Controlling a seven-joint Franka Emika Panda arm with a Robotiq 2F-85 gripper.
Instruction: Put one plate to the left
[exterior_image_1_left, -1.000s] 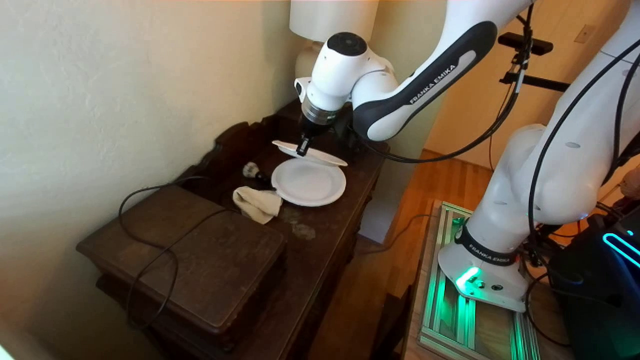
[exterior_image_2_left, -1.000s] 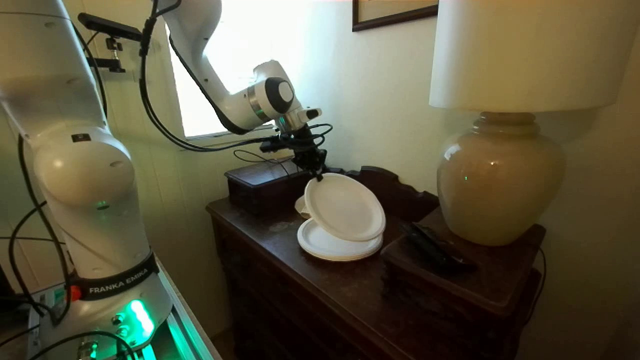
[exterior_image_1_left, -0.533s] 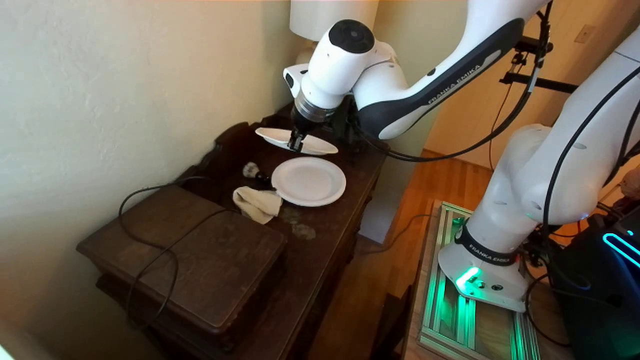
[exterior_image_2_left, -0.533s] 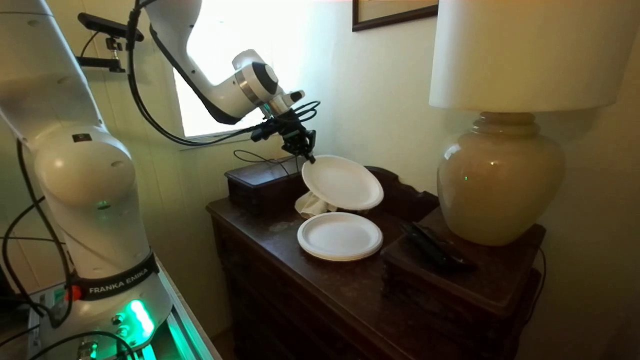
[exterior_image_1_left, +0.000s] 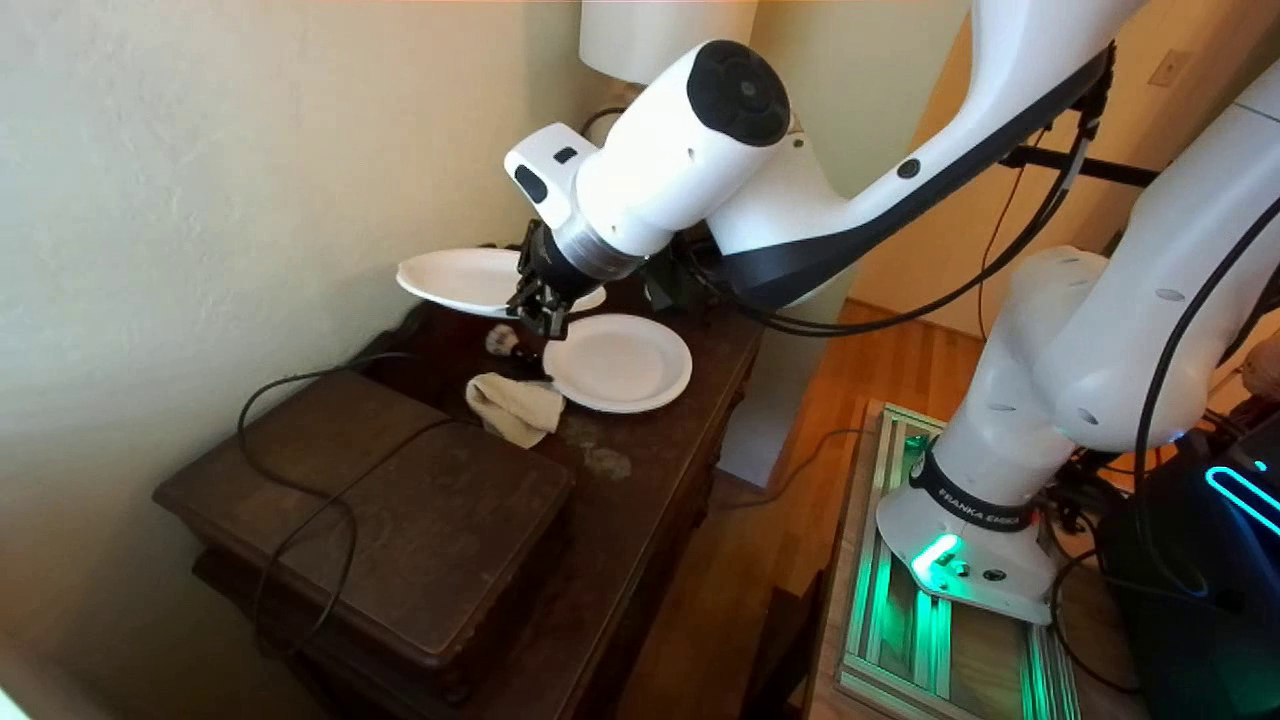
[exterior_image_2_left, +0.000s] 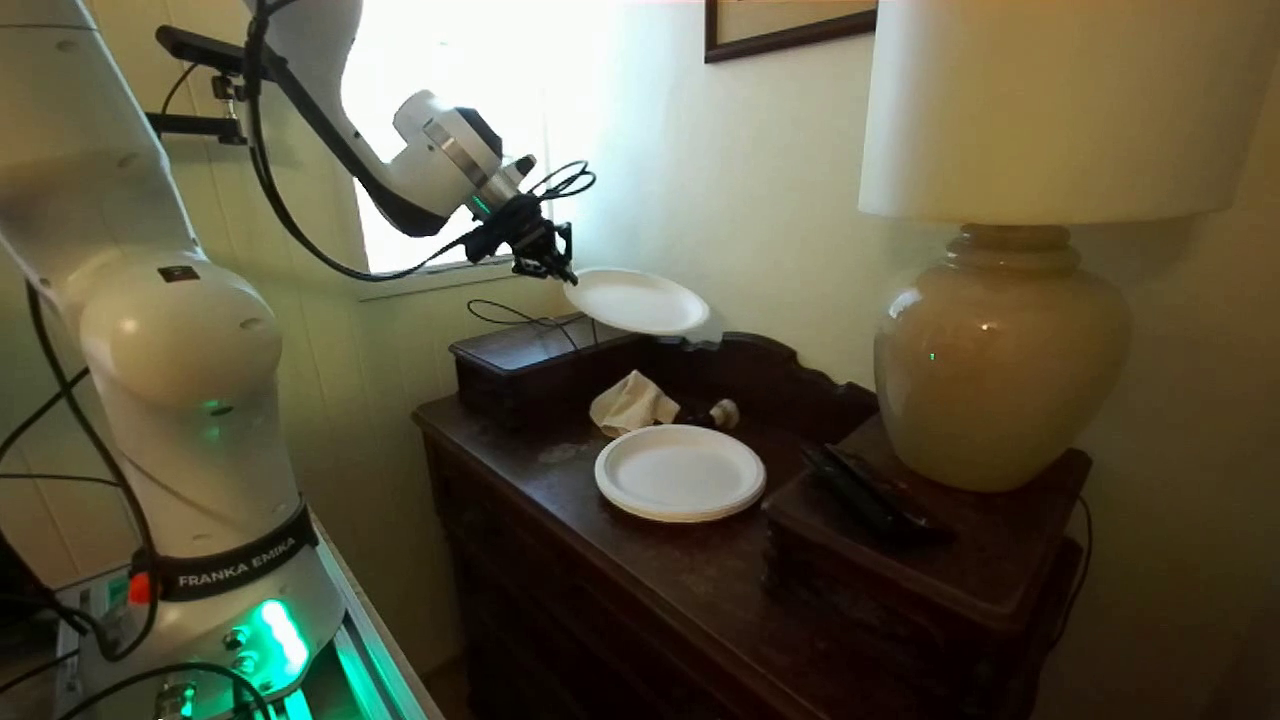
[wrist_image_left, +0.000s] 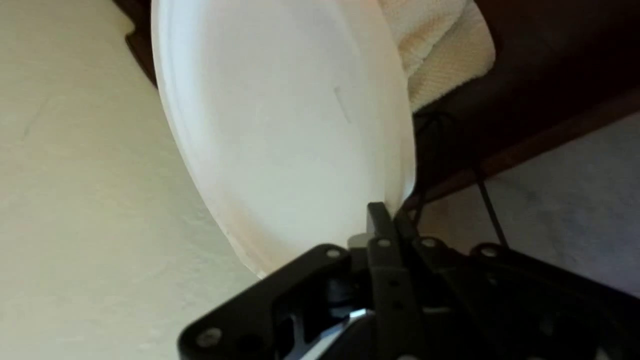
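Wrist view shows the pincer (wrist_image_left: 392, 212) pinching the white plate (wrist_image_left: 290, 125) by its rim, the tilted disc jutting ahead of that grip, and both exterior views place it airborne, higher than and apart from the resting plate (exterior_image_2_left: 680, 473) on the counter (exterior_image_2_left: 560, 460).

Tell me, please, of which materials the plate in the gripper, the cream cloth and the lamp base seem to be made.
Held plate: matte white, perhaps pressed paper or plastic; thin, with little shine.
Cream cloth: soft textile, perhaps cotton; the wrist view shows folds and ribbed texture.
Lamp base: likely glazed ceramic, glossy, with bright highlights.
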